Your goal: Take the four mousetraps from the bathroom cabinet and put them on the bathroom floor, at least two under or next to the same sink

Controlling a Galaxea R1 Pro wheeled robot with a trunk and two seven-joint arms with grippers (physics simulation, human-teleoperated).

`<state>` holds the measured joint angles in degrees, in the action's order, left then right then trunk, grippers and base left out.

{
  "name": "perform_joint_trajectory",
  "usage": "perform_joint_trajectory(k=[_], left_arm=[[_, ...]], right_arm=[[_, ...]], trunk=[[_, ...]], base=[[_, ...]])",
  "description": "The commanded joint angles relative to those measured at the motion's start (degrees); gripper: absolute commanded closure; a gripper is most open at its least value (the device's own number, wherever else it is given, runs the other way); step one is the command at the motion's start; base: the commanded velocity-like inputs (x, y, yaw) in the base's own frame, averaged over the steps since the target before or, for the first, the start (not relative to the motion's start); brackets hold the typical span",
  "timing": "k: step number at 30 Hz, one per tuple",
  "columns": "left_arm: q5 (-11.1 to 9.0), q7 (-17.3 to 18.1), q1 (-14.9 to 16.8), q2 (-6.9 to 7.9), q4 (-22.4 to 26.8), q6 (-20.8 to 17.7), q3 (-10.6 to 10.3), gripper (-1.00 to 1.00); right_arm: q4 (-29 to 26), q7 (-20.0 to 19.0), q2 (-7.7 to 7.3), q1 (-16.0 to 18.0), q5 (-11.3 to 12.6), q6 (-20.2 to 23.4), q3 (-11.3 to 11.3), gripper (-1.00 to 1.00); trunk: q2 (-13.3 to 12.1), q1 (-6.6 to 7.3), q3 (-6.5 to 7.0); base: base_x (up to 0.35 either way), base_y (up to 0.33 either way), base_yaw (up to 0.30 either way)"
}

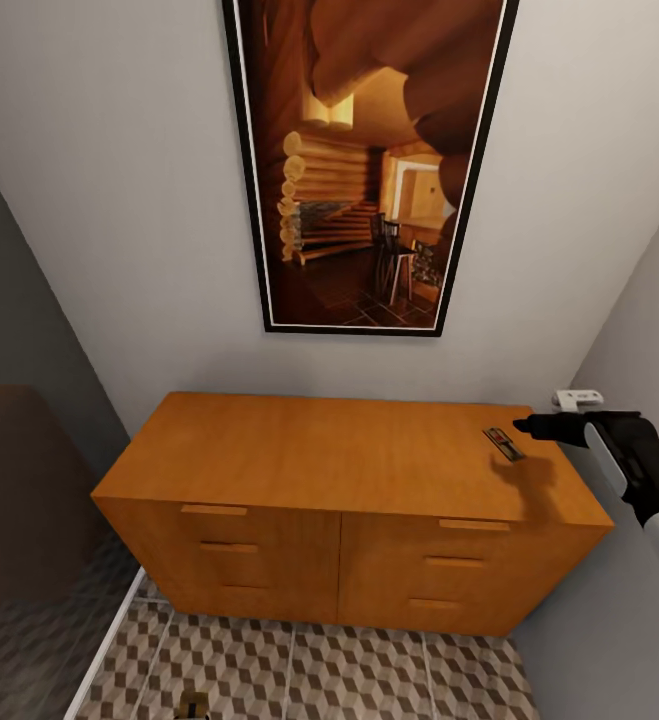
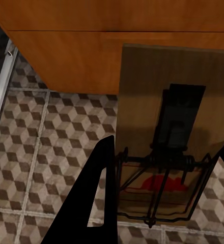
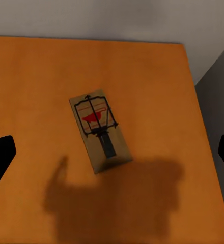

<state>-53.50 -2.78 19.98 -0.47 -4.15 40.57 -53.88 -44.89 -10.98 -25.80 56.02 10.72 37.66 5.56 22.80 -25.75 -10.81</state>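
Two mousetraps show right now. At 7 o'clock in the head view, a small thing point(image 1: 195, 707) hangs above the bathroom floor point(image 1: 369, 670) in front of the cabinet point(image 1: 349, 470); it is the mousetrap in the left gripper. The left gripper point(image 2: 163, 188) pinches one mousetrap point(image 2: 168, 137), hanging over the floor tiles by the cabinet front. At 3 o'clock, another mousetrap point(image 1: 503, 444) lies flat on the cabinet top near its right end. The right gripper point(image 1: 525, 428) hovers just above it with its fingers spread wide apart. To grab it well, I think the gripper should go straight down, put one finger on each long side, then squeeze gently so the trap does not slide
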Motion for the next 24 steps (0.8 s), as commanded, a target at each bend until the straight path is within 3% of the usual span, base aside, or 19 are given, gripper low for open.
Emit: perform_joint_trajectory(k=[1,7,16,24], left_arm=[[0.24,-0.47,0.06,-0.05,-0.15,0.21,-0.33,1.00],[0.24,-0.47,0.06,-0.05,-0.15,0.21,-0.34,1.00],[0.24,-0.47,0.06,-0.05,-0.15,0.21,-0.34,1.00],[0.24,-0.47,0.06,-0.13,-0.15,0.17,-0.34,1.00]], right_arm=[[0.02,-0.01,-0.09,0.06,0.43,0.18,0.22,-1.00],[0.14,-4.38,-0.29,0.06,0.41,0.04,0.16,-1.00],[0.23,-16.67,-3.15,0.06,0.35,0.02,0.20,-1.00],[0.65,-19.87,-4.81,0.06,0.17,0.01,0.24,-1.00]], trunk=[[0.12,-0.03,-0.12],[0.12,-0.03,-0.12],[0.12,-0.03,-0.12],[0.12,-0.03,-0.12]], base=[[0.000,0.000,0.000],[0.000,0.000,0.000],[0.000,0.000,0.000],[0.000,0.000,0.000]])
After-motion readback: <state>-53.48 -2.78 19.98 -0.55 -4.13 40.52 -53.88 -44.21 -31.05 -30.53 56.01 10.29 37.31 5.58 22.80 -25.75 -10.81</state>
